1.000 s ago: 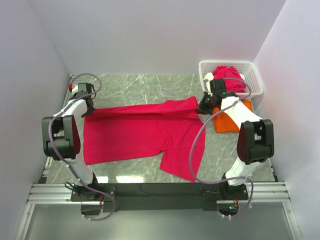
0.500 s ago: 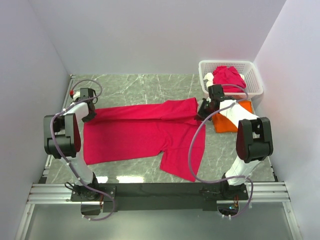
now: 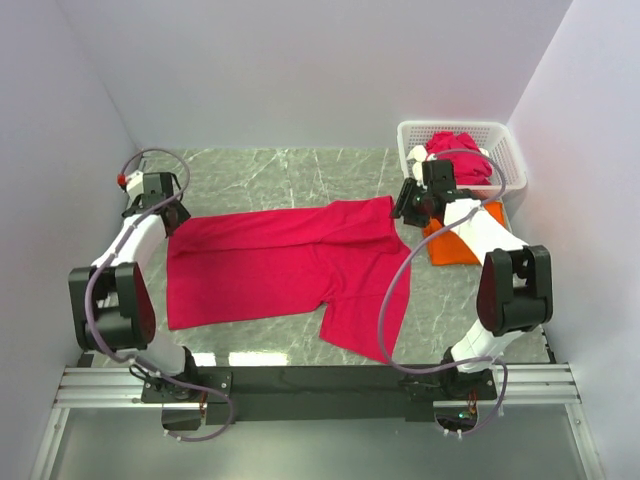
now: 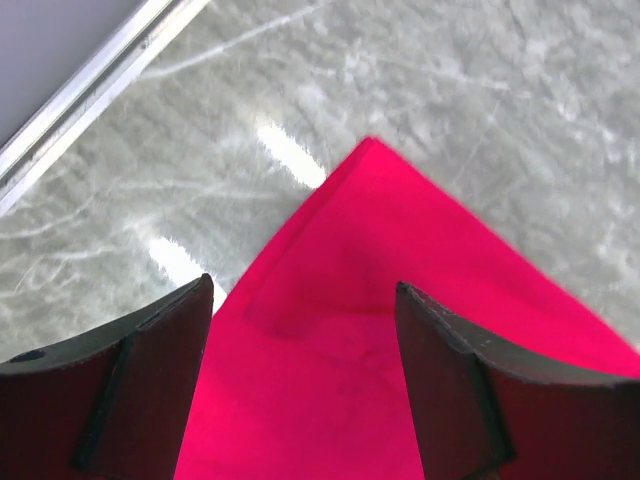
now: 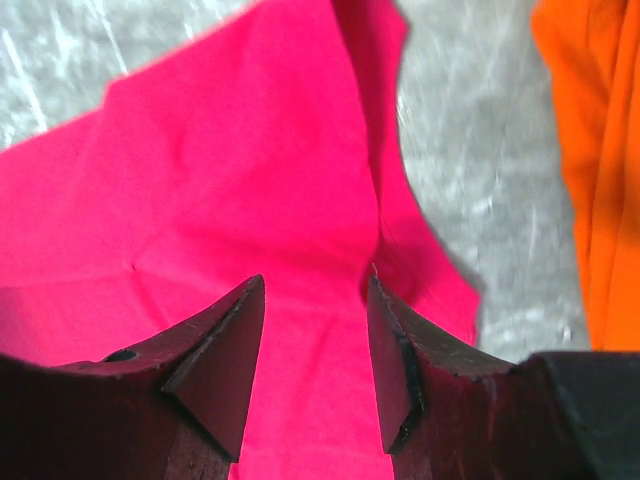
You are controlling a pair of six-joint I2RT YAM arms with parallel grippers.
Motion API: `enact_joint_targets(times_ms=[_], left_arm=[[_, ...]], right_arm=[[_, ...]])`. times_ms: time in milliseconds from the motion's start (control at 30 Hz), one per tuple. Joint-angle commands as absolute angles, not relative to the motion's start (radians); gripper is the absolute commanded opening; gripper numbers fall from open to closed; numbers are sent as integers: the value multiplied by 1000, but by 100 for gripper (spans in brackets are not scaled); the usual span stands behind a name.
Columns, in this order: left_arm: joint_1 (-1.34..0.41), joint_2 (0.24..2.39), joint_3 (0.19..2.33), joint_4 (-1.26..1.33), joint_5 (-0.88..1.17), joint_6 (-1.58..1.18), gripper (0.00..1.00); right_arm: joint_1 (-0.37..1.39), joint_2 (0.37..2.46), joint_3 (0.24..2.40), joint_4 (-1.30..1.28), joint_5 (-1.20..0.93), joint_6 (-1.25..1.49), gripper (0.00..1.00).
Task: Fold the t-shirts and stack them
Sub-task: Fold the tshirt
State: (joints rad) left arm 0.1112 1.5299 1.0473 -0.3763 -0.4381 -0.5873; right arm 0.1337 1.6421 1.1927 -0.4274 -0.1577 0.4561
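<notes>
The orange t-shirt (image 3: pixel 455 250) lies half hidden under the right arm (image 3: pixel 482 230); the right wrist frame's right edge crops it

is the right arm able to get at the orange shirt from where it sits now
Probably yes. The right gripper hangs open and empty over the crimson shirt corner, and the orange shirt lies just beside it with nothing lying on it.

1 spread t-shirt (image 3: pixel 280 265) lies flat mid-table (image 3: pixel 270 170). Its far-left corner sits under my left gripper (image 4: pixel 305 290) and its far-right corner under my right gripper (image 5: pixel 315 285). Just right of it, 1 folded t-shirt (image 3: pixel 462 240) lies on the table, partly under my right arm. Behind that, in the far-right corner, the basket (image 3: pixel 505 140) holds 1 bunched red t-shirt (image 3: pixel 460 150) and some white cloth.
</notes>
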Motion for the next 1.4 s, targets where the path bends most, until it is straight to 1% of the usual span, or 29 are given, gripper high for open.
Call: enact_joint_targets(times_ms=[0, 100, 233, 300, 333, 433, 700, 933, 1000, 1100, 1167, 1367], left_arm=[[143, 1597, 1089, -348, -417, -584, 78], [181, 1654, 1112, -318, -362, -581, 76], [196, 1719, 1155, -288, -334, -558, 70], [198, 1752, 1176, -281, -324, -543, 66], [198, 1759, 1181, -276, -318, -540, 61], [196, 1805, 1198, -270, -307, -532, 56], [198, 1852, 1192, -256, -278, -528, 55], [198, 1861, 1180, -258, -276, -517, 51], [196, 1858, 1181, -265, -278, -515, 49], [198, 1835, 1172, -268, -272, -517, 49], [198, 1813, 1164, -267, -265, -515, 49], [196, 1776, 1141, -278, -255, -517, 50]], right_arm=[[141, 1657, 1261, -321, -132, 401, 53], [141, 1704, 1307, -293, -94, 382, 53], [141, 1785, 1376, -279, -64, 365, 54], [141, 1833, 1413, -278, -57, 367, 54], [141, 1847, 1422, -275, -54, 370, 54], [141, 1894, 1450, -261, -41, 377, 54], [141, 2031, 1538, -273, -66, 385, 56], [141, 2112, 1586, -279, -106, 394, 56], [141, 2125, 1592, -285, -118, 390, 54], [141, 2122, 1583, -278, -135, 384, 47], [141, 2120, 1577, -278, -143, 380, 44], [143, 2112, 1534, -264, -152, 402, 44]])
